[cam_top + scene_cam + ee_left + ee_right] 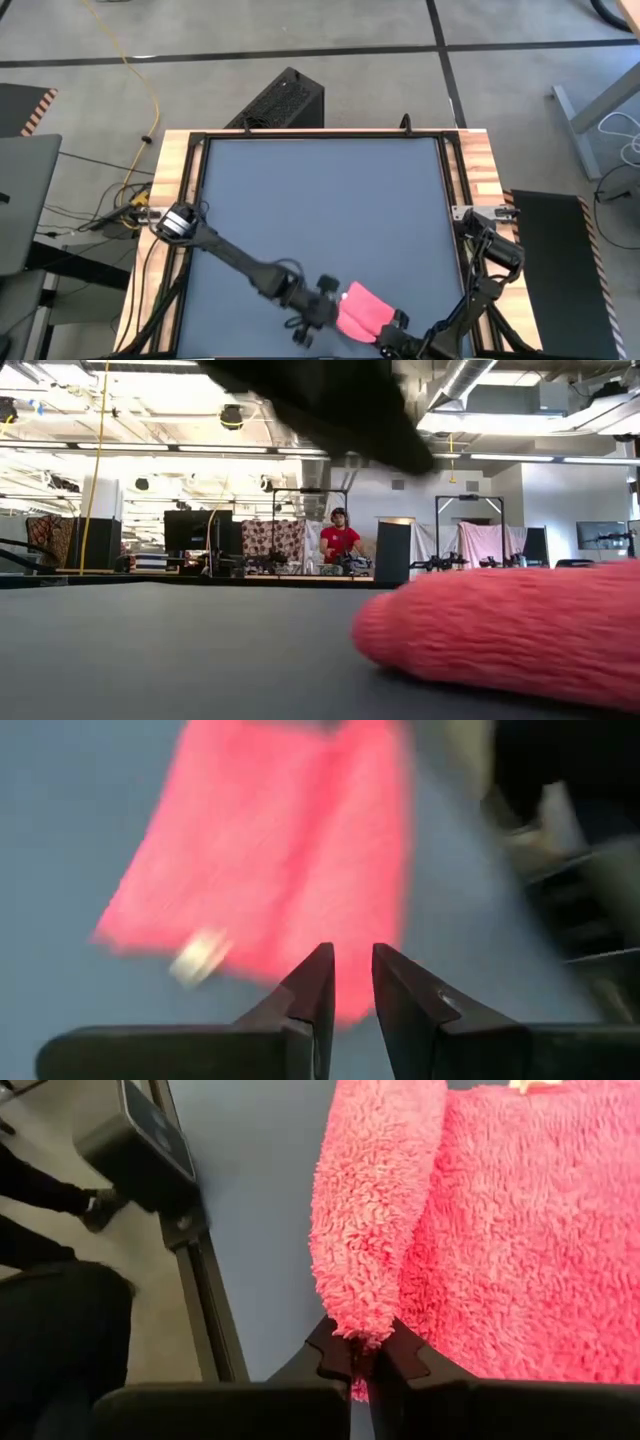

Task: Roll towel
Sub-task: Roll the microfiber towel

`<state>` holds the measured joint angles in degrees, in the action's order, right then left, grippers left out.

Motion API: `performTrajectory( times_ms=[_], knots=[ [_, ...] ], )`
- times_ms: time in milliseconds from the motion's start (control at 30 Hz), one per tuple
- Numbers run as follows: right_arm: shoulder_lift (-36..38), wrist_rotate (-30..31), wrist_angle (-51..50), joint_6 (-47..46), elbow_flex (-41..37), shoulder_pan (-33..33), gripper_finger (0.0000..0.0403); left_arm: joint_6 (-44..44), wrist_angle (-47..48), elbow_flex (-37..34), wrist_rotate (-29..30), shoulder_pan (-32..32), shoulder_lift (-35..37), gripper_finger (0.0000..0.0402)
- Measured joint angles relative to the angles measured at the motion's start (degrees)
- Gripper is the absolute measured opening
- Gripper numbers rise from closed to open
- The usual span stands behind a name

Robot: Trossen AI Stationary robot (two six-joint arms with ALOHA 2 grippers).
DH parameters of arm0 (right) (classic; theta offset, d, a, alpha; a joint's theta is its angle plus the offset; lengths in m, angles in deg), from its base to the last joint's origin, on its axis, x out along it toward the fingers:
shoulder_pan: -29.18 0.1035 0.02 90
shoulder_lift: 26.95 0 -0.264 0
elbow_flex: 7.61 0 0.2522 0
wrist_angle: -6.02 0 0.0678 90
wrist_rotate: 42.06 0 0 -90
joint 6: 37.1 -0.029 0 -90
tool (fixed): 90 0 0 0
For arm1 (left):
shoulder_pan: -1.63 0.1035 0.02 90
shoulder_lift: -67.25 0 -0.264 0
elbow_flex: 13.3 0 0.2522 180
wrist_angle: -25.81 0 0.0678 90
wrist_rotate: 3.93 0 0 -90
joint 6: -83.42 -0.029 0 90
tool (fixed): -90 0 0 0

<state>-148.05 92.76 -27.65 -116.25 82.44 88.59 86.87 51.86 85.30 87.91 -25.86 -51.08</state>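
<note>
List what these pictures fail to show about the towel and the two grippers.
- Towel, high view: its near right corner is hidden under the right gripper, so how far it is rolled is unclear.
- Towel, low view: cut off by the right picture edge.
- Left gripper, left wrist view: the picture is blurred; the pale tag on the towel is unreadable.
- Right gripper, right wrist view: pinches a rolled fold; the towel runs off the picture's right edge.

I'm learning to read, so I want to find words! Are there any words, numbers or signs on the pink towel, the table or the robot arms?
No text can be read anywhere.
Small whitish tag on the fluffy bright pink cloth towel: too blurred to read.
Dark grey tabletop: plain.
Left gripper, just above the towel: no label.
Right gripper, pinching the towel's rolled edge: no label.
</note>
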Motion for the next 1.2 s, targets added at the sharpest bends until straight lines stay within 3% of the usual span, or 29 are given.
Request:
performTrajectory(
  times_ms=[200,333,433,667,867,1000,1200],
  knots=[
    [0.0,0.39,-1.81,-2.53,0.0,0.6,0.003,-13.53,-4.94,0.02,3.86,-5.1,-0.02,0.0061],
    [0.0,0.52,-1.76,-2.57,0.02,0.05,0.0032,-19.82,-7.2,0.13,5.05,-6.11,-1.53,0.0084],
    [0.0,0.54,-1.51,-2.51,0.02,-0.05,0.0031,-21.23,-7.13,0.13,5.0,-5.97,-4.53,0.0115],
    [0.0,0.48,-1.37,-2.49,0.02,-0.3,0.0032,-26.39,-9.74,0.13,11.09,-6.07,-6.53,0.0175],
    [0.0,0.3,-1.46,-2.5,0.02,-0.25,0.0032,-29.73,-9.68,0.13,12.85,-6.64,-6.53,0.0182],
    [0.0,0.27,-1.28,-2.49,0.02,-0.25,0.0032,-30.42,-9.6,0.13,17.59,-6.2,-6.53,0.0182],
    [0.0,0.21,-1.26,-2.46,0.02,-0.19,0.0033,-28.58,-10.77,0.26,15.27,-5.01,-7.98,0.0182]
  ],
)
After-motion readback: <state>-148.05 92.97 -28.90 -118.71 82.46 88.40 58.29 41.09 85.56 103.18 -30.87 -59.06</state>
